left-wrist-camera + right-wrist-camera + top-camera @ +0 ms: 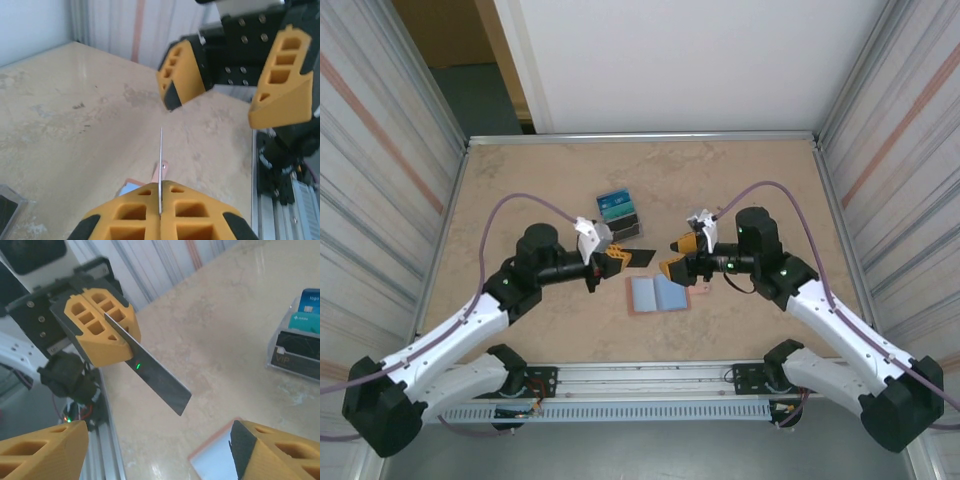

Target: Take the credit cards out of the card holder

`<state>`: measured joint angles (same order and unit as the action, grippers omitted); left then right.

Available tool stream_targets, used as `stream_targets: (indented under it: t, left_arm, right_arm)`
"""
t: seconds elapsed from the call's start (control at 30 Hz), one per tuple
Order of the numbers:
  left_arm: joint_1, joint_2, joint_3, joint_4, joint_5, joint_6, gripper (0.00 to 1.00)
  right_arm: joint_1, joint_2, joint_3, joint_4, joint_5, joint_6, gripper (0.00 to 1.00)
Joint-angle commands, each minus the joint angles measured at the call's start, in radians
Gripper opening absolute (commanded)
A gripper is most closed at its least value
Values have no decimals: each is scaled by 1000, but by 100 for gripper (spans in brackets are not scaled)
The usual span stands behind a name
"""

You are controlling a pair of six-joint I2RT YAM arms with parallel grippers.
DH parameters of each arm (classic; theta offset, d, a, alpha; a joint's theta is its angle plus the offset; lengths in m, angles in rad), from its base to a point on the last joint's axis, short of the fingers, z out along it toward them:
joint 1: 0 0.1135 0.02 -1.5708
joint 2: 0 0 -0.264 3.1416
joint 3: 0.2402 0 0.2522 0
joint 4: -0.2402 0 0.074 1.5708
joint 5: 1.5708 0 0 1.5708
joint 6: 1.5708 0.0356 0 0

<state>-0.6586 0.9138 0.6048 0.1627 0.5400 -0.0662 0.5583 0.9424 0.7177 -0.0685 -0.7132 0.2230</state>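
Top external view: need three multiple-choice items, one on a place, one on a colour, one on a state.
1. Where is the card holder?
A) clamped in the right gripper
B) open on the table, between the two arms
C) at the table's far left corner

2. What colour is the card in the left gripper?
A) dark grey
B) red
C) white

3. How is the right gripper?
A) shut on the card
B) shut on the card holder
C) open, holding nothing

Answers:
1 B: the top view shows it lying open on the table, just nearer than the gripper tips.
2 A: the right wrist view shows a dark grey card.
3 C: its fingers stand apart with nothing between them.
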Motion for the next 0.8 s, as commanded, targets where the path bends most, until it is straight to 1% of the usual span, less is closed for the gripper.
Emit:
stream_targets:
  t: [0.0,0.13,0.23,0.33,0.43,0.6,0.67,0.77]
  left_arm:
    - [-1,-56,-72,269,-83,-239,0]
    - [-1,-92,-139,397,-114,-364,0]
    - [-1,-100,-177,475,-123,-441,0]
    - [-1,-96,-204,531,-127,-486,0]
    - [-2,-95,-220,553,-135,-512,0]
    - [-3,-100,-223,548,-132,-522,0]
    - [-3,-102,-229,547,-136,-523,0]
    - [-3,-109,-237,544,-146,-521,0]
  right_arm:
    - [-2,0,-51,285,-40,192,75]
    - [6,42,-74,430,-65,281,79]
    - [15,111,-70,497,-74,319,77]
    - [28,159,-58,560,-98,341,71]
    - [51,201,-30,583,-114,338,64]
    - [77,255,9,619,-132,333,47]
    - [83,269,20,632,-142,332,38]
    - [87,276,25,652,-159,326,19]
